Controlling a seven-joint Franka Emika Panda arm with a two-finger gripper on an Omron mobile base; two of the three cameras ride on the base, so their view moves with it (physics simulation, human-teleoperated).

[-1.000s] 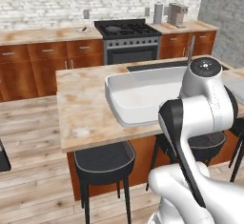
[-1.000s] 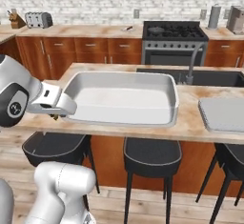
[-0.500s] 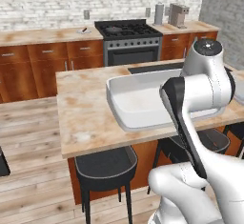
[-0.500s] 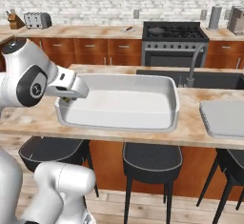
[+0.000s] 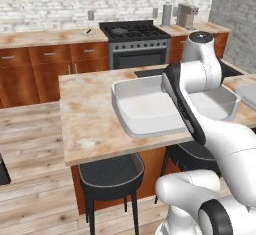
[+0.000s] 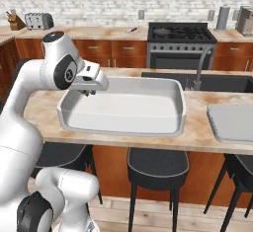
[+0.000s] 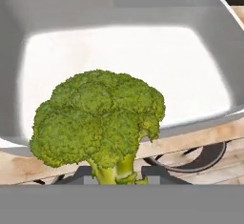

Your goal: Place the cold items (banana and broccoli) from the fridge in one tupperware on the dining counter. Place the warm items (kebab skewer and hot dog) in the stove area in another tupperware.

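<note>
Gripping the stalk, the claw [image 7: 116, 174] holds a bumpy, bright-green broccoli [image 7: 97, 120] above the white tub [image 7: 119, 42].

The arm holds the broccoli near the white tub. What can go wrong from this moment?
1. The gripper holds the broccoli only by its thin stem, so it may slip or tilt.
2. In the hand view the broccoli hangs over the near rim of the tub, not clearly inside. Released now, it could land on the counter or fall towards the stool.
</note>
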